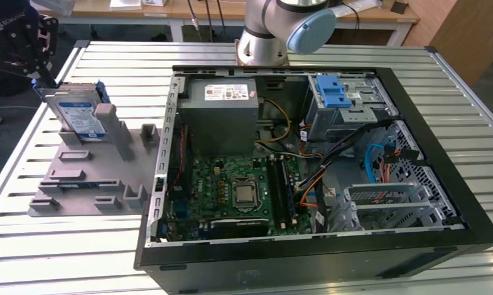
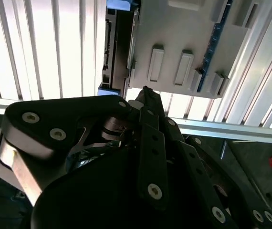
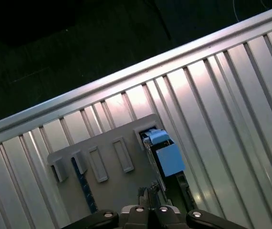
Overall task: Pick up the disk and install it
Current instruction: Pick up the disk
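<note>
The disk point(image 1: 78, 114) stands on edge in a slot of the grey holder point(image 1: 91, 178) on the slatted table, on the exterior view's left. It is silver with a white and blue label and a blue bracket. In both wrist views I look down on it edge-on: the disk point(image 2: 112, 45) beside the holder's grey plate point(image 2: 174, 33), and the disk point(image 3: 167, 155) with its blue bracket uppermost. My gripper point(image 2: 145, 91) hangs above the holder, close beside the disk and apart from it. The gripper point(image 3: 148, 194) has its fingers together with nothing between them.
The open computer case point(image 1: 443, 184) lies in the middle of the table point(image 1: 107, 55), motherboard up. Inside stand a grey power-supply box point(image 1: 222, 101) and a silver cage with a blue latch point(image 1: 339, 92). Loose cables cross the case's right half. The arm's base point(image 1: 263, 37) stands behind the case.
</note>
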